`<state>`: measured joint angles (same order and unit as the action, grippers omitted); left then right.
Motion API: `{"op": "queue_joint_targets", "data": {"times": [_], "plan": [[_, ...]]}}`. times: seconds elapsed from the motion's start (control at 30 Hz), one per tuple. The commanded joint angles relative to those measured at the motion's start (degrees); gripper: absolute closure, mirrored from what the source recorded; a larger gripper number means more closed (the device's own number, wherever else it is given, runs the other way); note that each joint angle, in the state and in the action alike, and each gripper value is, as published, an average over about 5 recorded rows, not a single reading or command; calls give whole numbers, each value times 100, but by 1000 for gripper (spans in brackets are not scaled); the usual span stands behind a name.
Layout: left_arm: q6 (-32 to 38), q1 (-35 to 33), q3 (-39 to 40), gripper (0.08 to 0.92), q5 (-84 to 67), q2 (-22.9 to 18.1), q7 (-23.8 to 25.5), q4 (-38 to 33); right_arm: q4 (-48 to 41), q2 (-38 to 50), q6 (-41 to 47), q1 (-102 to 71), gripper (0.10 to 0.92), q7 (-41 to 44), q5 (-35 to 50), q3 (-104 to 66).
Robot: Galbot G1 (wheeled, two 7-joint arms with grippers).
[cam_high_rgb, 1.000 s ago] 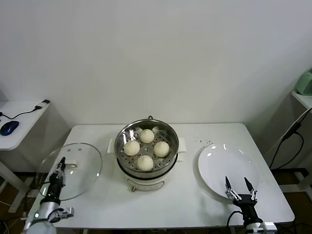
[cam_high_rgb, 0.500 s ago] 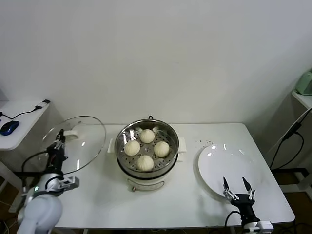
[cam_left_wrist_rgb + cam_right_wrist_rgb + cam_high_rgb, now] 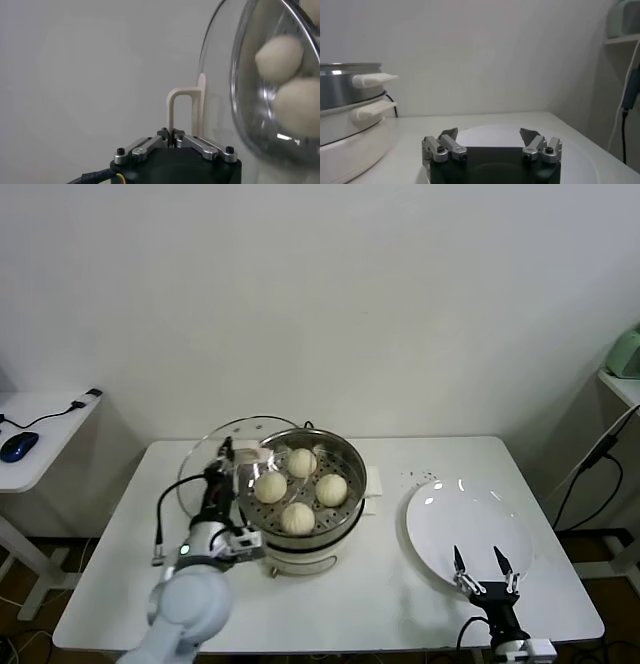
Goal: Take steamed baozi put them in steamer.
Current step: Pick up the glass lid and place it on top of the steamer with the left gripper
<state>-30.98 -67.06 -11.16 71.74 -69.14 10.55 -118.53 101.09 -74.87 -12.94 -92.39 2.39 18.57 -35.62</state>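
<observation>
Head view: all four steamed baozi [image 3: 299, 489] sit on the perforated tray inside the steamer [image 3: 303, 496] at the middle of the desk [image 3: 400, 584]. The left tool [image 3: 224, 452] is clamped on the handle of the glass lid [image 3: 205, 474], holding it tilted in the air by the steamer's left rim. The right tool [image 3: 480, 566] hangs with fingers spread wide, holding nothing, at the near edge of the white plate [image 3: 468, 529].

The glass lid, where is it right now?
In the head view the glass lid is held tilted in the left gripper, beside the steamer's left rim, above the table.
</observation>
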Motion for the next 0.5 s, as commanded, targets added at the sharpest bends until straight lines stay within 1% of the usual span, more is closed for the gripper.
{"op": "queue_joint_targets", "data": {"times": [0.03, 0.13, 0.23, 0.5], "plan": [[-414, 414, 927, 862, 456, -168, 416, -266, -101, -7, -124, 5, 203, -48, -29, 10], [-524, 585, 1244, 862, 754, -446, 481, -85, -165, -16, -183, 4, 203, -72, -26, 33], [-585, 646, 1438, 862, 918, -612, 492, 121, -188, -24, -225, -3, 203, -90, -21, 50], [-594, 690, 1650, 862, 1396, -1060, 457, 518, -188, 0, -335, -16, 203, -118, 50, 29]]}}
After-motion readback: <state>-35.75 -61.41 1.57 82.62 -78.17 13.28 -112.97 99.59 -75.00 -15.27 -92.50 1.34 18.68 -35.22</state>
